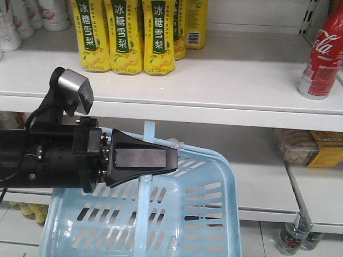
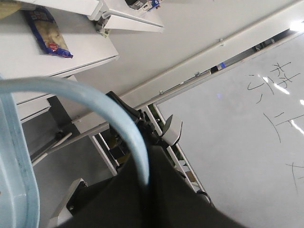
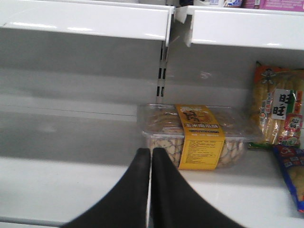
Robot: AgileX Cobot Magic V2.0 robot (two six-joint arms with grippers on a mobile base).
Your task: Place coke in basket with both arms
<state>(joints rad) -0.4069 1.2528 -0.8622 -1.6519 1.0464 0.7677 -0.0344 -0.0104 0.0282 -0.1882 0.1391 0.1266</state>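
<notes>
The coke point(image 1: 321, 53), a red-labelled bottle, stands on the upper shelf at the far right. The light blue basket point(image 1: 203, 214) hangs in front of the lower shelves. My left gripper point(image 1: 169, 159) is shut on the basket's flat swing handle point(image 1: 147, 131). In the left wrist view the handle point(image 2: 95, 102) curves down into my shut left gripper point(image 2: 145, 187). My right gripper point(image 3: 151, 153) is shut and empty, pointing at a lower shelf just left of a clear snack box point(image 3: 194, 135). It does not show in the front view.
Yellow pear-drink bottles point(image 1: 126, 35) line the upper shelf at left. The snack box point(image 1: 305, 147) sits on the lower shelf at right, with snack bags point(image 3: 280, 114) beside it. Bottles point(image 1: 292, 235) stand on the bottom shelf. A whiteboard point(image 2: 247, 123) fills the right part of the left wrist view.
</notes>
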